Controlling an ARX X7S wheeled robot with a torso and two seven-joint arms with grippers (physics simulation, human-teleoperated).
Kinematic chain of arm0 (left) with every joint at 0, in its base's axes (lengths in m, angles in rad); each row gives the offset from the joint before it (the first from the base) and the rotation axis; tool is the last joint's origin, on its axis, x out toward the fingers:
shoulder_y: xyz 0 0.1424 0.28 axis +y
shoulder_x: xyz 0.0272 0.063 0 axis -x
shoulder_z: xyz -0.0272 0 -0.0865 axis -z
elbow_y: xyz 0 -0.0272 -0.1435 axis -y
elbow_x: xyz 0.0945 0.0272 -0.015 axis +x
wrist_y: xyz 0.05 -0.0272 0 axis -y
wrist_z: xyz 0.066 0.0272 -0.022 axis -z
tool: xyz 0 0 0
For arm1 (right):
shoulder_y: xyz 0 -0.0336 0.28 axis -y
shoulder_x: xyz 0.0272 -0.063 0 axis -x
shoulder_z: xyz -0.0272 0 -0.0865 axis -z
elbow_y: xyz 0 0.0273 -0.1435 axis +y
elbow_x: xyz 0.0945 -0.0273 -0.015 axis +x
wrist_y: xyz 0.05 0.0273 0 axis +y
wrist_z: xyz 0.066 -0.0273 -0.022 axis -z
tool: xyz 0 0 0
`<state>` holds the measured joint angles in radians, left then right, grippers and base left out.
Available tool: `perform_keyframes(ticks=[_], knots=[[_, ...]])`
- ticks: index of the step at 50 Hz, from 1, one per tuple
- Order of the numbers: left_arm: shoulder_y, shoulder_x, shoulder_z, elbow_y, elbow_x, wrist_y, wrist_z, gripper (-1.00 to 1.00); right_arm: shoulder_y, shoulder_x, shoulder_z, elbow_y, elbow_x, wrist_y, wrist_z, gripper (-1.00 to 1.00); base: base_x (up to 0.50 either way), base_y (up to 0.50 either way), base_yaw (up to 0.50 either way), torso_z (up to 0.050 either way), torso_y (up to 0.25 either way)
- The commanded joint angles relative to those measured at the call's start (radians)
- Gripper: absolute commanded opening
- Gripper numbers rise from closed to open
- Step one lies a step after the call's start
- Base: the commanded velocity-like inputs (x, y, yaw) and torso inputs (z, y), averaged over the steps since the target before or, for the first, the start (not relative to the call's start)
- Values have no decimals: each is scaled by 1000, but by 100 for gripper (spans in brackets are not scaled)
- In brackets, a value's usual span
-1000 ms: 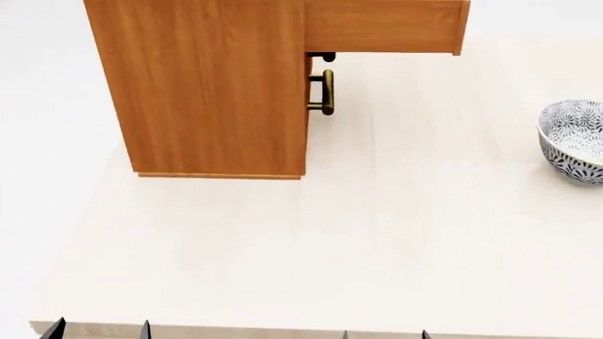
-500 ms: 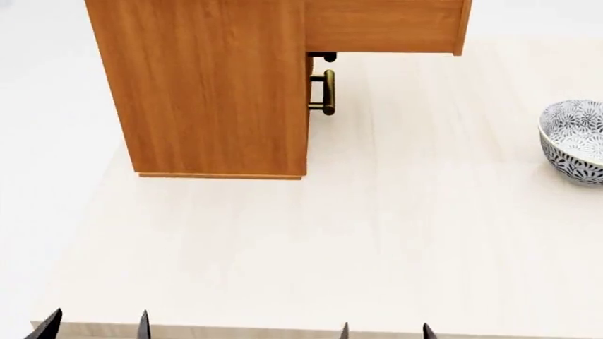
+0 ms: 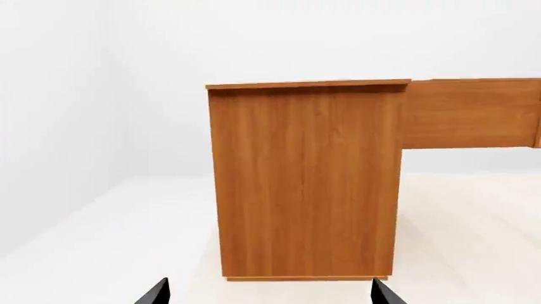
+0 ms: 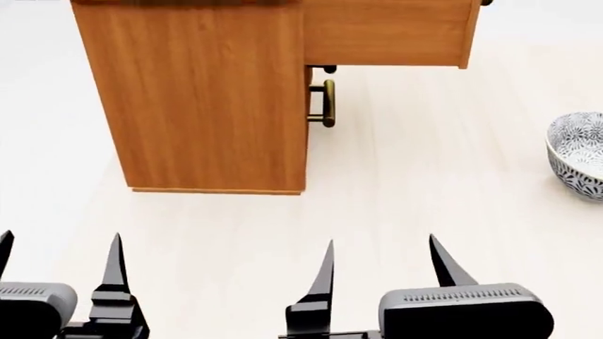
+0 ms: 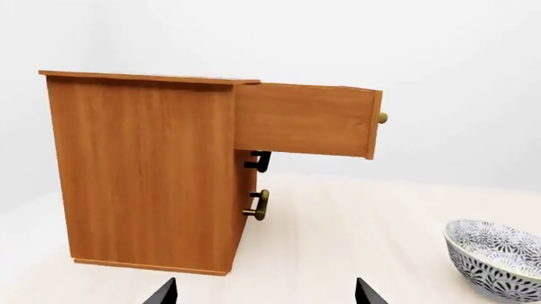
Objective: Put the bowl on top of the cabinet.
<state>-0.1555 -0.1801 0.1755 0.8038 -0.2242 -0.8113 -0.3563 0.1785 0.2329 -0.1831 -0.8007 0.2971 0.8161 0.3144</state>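
At three o'clock on the pale worktop (image 4: 396, 205), the bowl (image 4: 577, 155) sits upright and untouched, mouth facing up, partly cut off by the head view's edge.

Round as it is, the bowl has no long axis to call; its patterned wall stands clear of everything, well apart from the cabinet (image 4: 203, 99) up at eleven o'clock. Top drawer (image 4: 386, 32) juts out toward two o'clock, overhanging the worktop, a brass handle (image 4: 326, 103) showing beneath it. Wide bare worktop lies between cabinet and bowl. Down at six o'clock, the right claw (image 4: 382, 265) hangs with fingers spread apart, holding nothing; at seven, the left claw (image 4: 58, 258) likewise gapes wide, facing the cabinet's plain side panel, its flat top visible from the left wrist view.
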Motion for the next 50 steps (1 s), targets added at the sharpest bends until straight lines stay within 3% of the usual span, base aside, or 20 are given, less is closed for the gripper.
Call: perform_keyframes(ticks=[1,25,41,50], knots=[[-6,-5,23,40,-2,-39,-22,100,14,12,-43,-13,-9,18,10,100,500,0,0,0,0],[41,-24,24,23,-15,11,-26,100,-6,26,-27,-30,16,7,12,100,500,-12,0,0,0],[59,-34,34,20,-17,31,-34,100,-28,35,-34,-26,17,-36,10,100,500,-202,0,0,1],[75,-41,28,-4,-18,63,-35,100,-43,43,-49,5,-4,-74,14,100,126,-10,0,0,1]])
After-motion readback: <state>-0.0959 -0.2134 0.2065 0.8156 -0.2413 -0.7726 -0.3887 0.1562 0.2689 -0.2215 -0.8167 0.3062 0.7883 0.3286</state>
